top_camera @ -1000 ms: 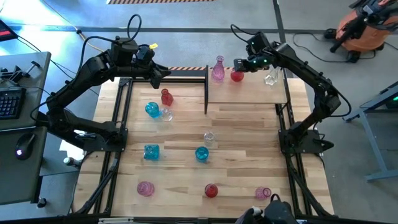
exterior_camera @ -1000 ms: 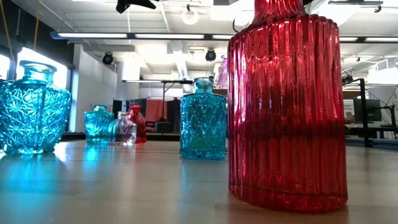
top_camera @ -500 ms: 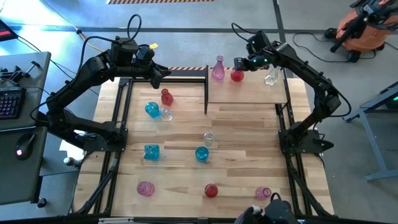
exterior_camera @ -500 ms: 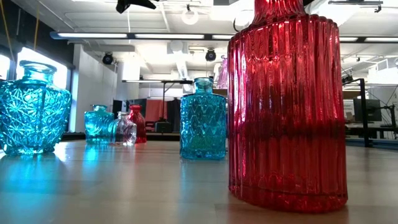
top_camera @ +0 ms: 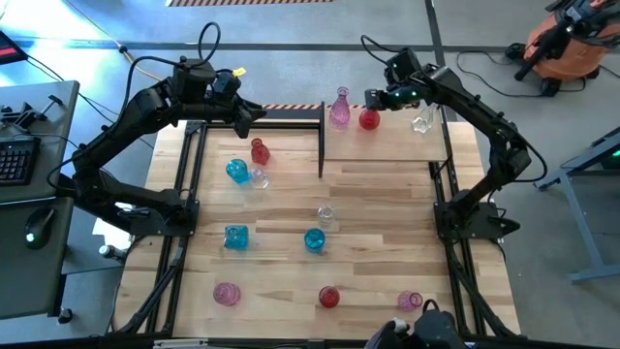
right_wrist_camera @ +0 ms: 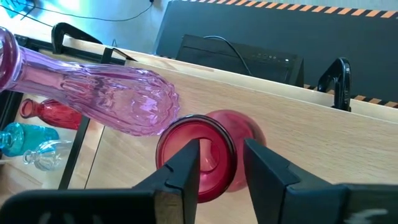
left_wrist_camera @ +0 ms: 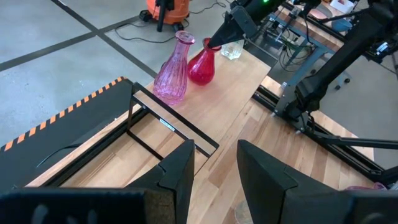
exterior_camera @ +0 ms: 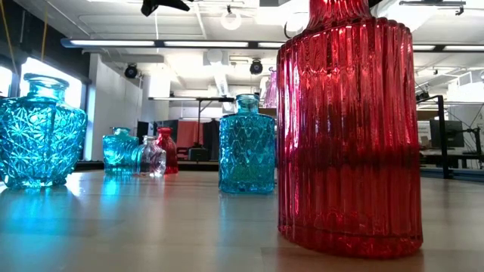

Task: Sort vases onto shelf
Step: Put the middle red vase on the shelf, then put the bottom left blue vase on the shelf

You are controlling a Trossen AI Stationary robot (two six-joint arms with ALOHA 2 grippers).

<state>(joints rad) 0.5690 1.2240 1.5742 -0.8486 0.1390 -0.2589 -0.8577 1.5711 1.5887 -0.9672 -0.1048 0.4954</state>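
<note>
On the pale shelf (top_camera: pixel 387 145) at the table's far right stand a tall pink vase (top_camera: pixel 339 109), a round red vase (top_camera: pixel 369 119) and a small clear vase (top_camera: pixel 420 123), each on its base. My right gripper (top_camera: pixel 372 101) hangs over the red vase (right_wrist_camera: pixel 217 132), open, one finger over its mouth and one outside its rim. My left gripper (top_camera: pixel 257 116) hovers open and empty above the table's far left part, by the shelf's black bar (left_wrist_camera: pixel 180 127). Several more vases stand on the tabletop. My right gripper comes down slanting from the far right at the red vase's mouth (right_wrist_camera: pixel 231 146). The rim's wall stands in the gap between the two fingers. I cannot tell whether either finger touches the glass. The vase stands upright on the shelf.
On the planked tabletop stand a red vase (top_camera: pixel 260 151), a turquoise one (top_camera: pixel 236 172) and a clear one (top_camera: pixel 259 177) at the far left, others in the middle (top_camera: pixel 314 238) and along the near edge (top_camera: pixel 329 297). Bare shelf board lies nearer than the three vases.
</note>
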